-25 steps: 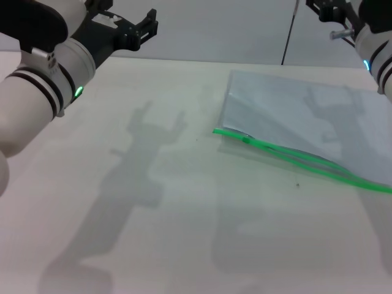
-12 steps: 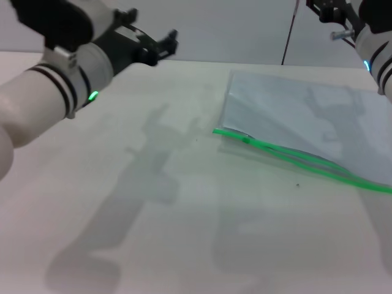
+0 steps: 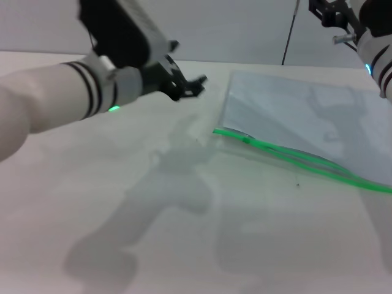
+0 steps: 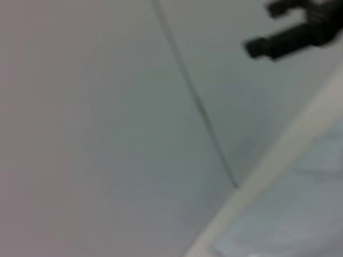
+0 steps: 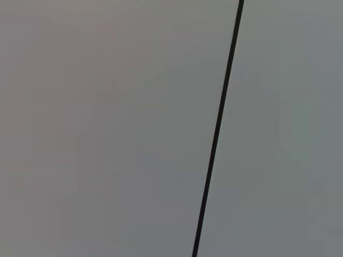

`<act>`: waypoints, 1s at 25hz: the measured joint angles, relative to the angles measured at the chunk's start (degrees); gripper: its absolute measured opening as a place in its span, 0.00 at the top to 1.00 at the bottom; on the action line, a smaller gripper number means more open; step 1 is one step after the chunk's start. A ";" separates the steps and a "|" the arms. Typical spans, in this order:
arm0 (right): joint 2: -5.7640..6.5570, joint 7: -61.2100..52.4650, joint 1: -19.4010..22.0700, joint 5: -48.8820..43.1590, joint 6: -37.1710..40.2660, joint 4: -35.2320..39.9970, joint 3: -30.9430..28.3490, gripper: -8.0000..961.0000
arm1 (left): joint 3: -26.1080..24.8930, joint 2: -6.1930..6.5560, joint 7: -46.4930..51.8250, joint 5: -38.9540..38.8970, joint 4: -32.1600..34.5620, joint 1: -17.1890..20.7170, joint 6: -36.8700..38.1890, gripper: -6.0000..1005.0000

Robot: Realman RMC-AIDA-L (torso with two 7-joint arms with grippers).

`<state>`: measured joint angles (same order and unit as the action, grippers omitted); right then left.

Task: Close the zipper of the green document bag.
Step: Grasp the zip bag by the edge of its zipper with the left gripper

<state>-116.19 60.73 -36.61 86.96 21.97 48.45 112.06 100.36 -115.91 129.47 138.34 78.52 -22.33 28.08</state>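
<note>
The green document bag (image 3: 294, 113) lies flat on the right side of the table, a translucent greyish pouch; a corner of it also shows in the left wrist view (image 4: 300, 214). Its bright green zipper (image 3: 306, 160) runs along the near long edge, with the slider tab (image 3: 245, 139) near the left end. To the right of the tab the two green strips stand apart. My left gripper (image 3: 188, 72) hovers open just left of the bag's far left corner, holding nothing. High at the far right, my right gripper (image 3: 331, 15) is open above the bag's far edge, and shows again (image 4: 292, 29).
The pale table (image 3: 122, 202) stretches left of and in front of the bag. A thin black seam in the wall runs up behind the table's far edge, seen also in the wrist views (image 4: 195, 101) (image 5: 217, 128). The wall is grey.
My left arm has swung right and lower, from the far left corner toward the bag's left end. The right arm and the bag have stayed put.
</note>
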 joint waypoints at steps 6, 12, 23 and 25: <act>-0.09 0.00 -1.28 0.07 -0.65 -1.85 0.00 0.09 | 0.29 -0.13 -1.57 4.72 -0.31 -4.41 9.85 0.15; -0.09 -0.03 -1.42 0.12 -0.73 -2.19 -0.02 0.09 | 1.59 -0.28 -1.74 9.17 -0.39 -7.22 15.33 0.15; -0.09 -0.36 -2.09 0.14 -0.73 -3.19 -0.09 0.09 | 7.20 -0.32 -1.81 14.92 -2.97 -11.08 19.00 0.15; -0.09 -0.60 -2.14 0.14 -0.85 -3.20 -0.08 0.09 | 8.11 -0.32 -1.78 15.44 -4.06 -11.74 19.02 0.15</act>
<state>-116.28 60.13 -38.75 87.10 21.12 45.26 111.98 108.47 -116.22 127.68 153.77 74.46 -34.07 47.10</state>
